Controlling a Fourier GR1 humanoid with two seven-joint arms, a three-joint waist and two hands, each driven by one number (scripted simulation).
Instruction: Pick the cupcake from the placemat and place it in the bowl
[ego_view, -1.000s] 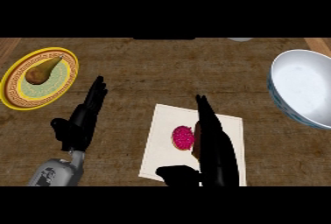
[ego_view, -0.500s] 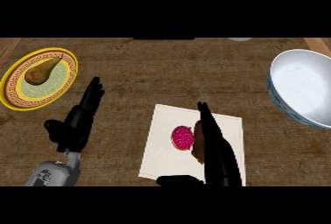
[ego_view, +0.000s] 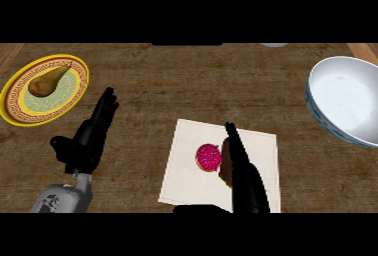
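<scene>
Cupcake (ego_view: 209, 157) on placemat (ego_view: 188, 181), just beside straight-fingered, released right hand (ego_view: 244, 173).

Left hand (ego_view: 87, 142) sits at lower left, open, its fingers (ego_view: 105, 105) straight and close together, pointing up and a touch to the right. Its thumb (ego_view: 60, 145) sticks out to the left, and the grey left forearm (ego_view: 63, 200) comes in just beneath it from the bottom edge. Right hand (ego_view: 244, 175) is at lower centre, turned edge-on, fingers straight and pointing up, curled round nothing.
</scene>
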